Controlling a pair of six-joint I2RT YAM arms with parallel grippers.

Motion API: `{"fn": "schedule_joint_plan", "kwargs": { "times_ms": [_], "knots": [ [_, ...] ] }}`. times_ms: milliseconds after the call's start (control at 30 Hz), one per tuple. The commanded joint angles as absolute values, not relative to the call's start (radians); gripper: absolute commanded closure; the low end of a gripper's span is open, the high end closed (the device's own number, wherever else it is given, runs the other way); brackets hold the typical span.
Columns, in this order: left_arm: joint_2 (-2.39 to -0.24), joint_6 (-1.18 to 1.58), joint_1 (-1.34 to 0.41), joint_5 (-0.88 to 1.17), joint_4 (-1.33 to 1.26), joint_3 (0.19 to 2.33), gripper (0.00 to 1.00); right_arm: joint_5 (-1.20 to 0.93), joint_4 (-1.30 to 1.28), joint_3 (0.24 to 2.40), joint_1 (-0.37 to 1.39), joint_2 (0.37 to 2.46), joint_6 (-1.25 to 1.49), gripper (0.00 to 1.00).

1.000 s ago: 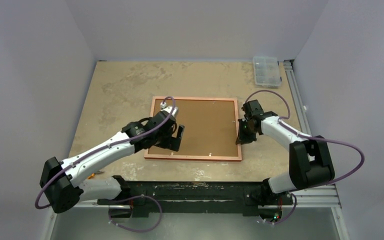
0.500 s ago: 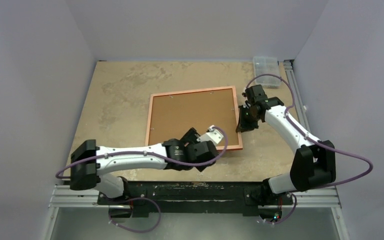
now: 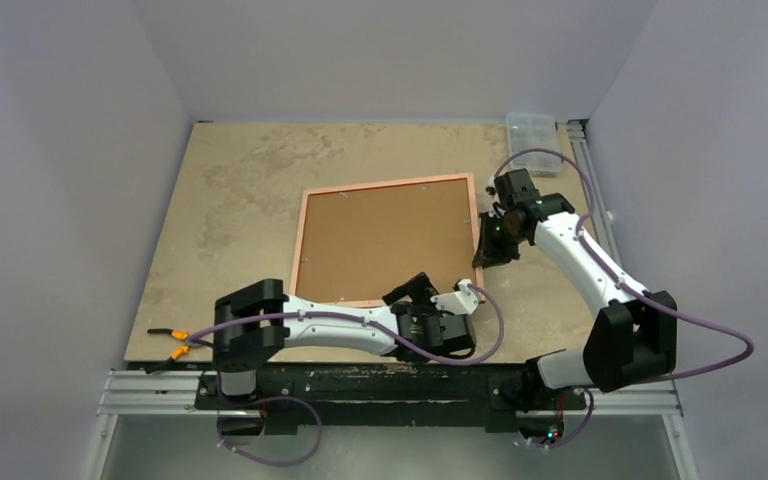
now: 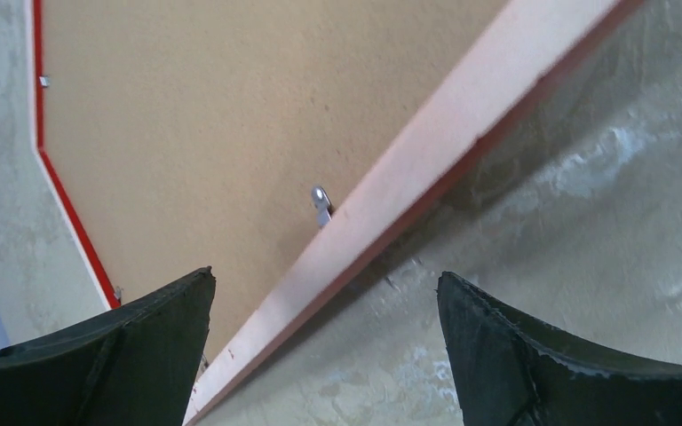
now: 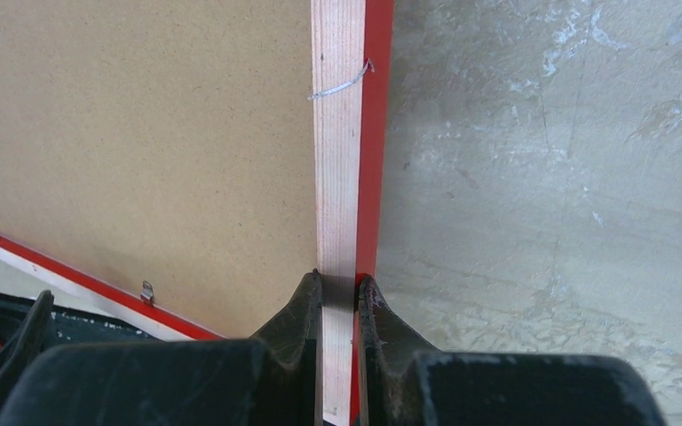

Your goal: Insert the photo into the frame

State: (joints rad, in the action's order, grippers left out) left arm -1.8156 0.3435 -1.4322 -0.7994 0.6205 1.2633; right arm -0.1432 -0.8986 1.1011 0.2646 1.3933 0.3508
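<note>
The frame (image 3: 385, 240) is back up over the middle of the table, its right side held up off the table top, its brown backing board (image 3: 380, 238) facing up. My right gripper (image 3: 487, 252) is shut on the frame's right rail; the wrist view shows its tips (image 5: 339, 284) pinching the pale wood edge (image 5: 337, 177) with its red outer side. My left gripper (image 3: 412, 293) hangs open at the frame's near rail, around its middle. In its wrist view the pale rail (image 4: 426, 160) runs diagonally between the spread fingertips (image 4: 324, 293), apart from both. The photo is out of view.
A clear plastic box (image 3: 534, 142) sits at the back right corner beside an aluminium rail (image 3: 585, 170). An orange-handled tool (image 3: 175, 338) lies at the near left table edge. Small metal tabs (image 4: 321, 200) stick out along the inside of the frame's rails.
My left arm swung from the frame's left side, along the near edge, to around the middle of its near rail. The frame's right side was lifted off the table, still held by the right gripper.
</note>
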Motion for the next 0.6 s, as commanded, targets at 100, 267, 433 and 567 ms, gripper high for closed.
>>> {"fn": "schedule_joint_plan", "kwargs": {
  "times_ms": [100,267,433,567],
  "knots": [
    [-1.896,0.364,-1.428,-1.102,0.626,1.377,0.10,-0.266,-0.923,1.148,0.267,1.315,0.354,1.00],
    [-1.874,0.385,-1.410,-1.160,0.632,1.382,0.26,-0.299,-0.923,1.144,0.267,1.306,0.349,1.00],
    [-1.844,0.381,-1.378,-1.161,0.629,1.370,0.49,-0.344,-0.906,1.135,0.266,1.300,0.357,1.00],
    [-1.831,0.354,-1.379,-1.165,0.624,1.371,0.78,-0.400,-0.868,1.130,0.265,1.277,0.371,0.97]
  ]
}}
